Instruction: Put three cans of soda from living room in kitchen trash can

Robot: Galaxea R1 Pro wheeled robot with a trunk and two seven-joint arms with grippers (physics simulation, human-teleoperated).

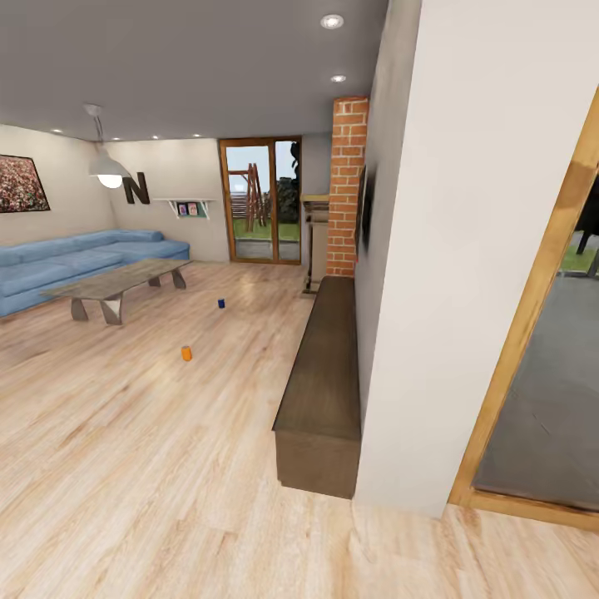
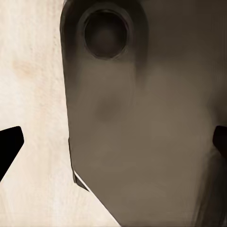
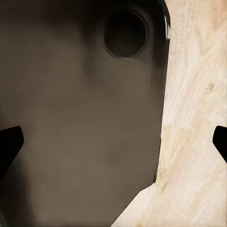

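Two cans of soda stand upright on the living room's light wood floor in the head view: an orange can (image 1: 186, 353) nearer to me and a dark blue can (image 1: 221, 304) farther back, both several steps ahead on the left. The tash can is out of view. In the left wrist view my left gripper (image 2: 113, 146) is open, its black fingertips (image 2: 10, 146) wide apart with nothing between them. In the right wrist view my right gripper (image 3: 113, 142) is open too, with its fingertips (image 3: 9, 144) at the picture's edges. Both hang over the plank floor beside a grey-brown part of my own body.
A long dark wooden bench (image 1: 323, 374) runs along the white wall (image 1: 449, 274) just ahead on the right. A grey low table (image 1: 116, 283) and a blue sofa (image 1: 75, 258) stand far left. A brick chimney (image 1: 348, 183) and glass doors (image 1: 262, 200) are at the back. A wood-framed doorway (image 1: 532, 349) opens at the right.
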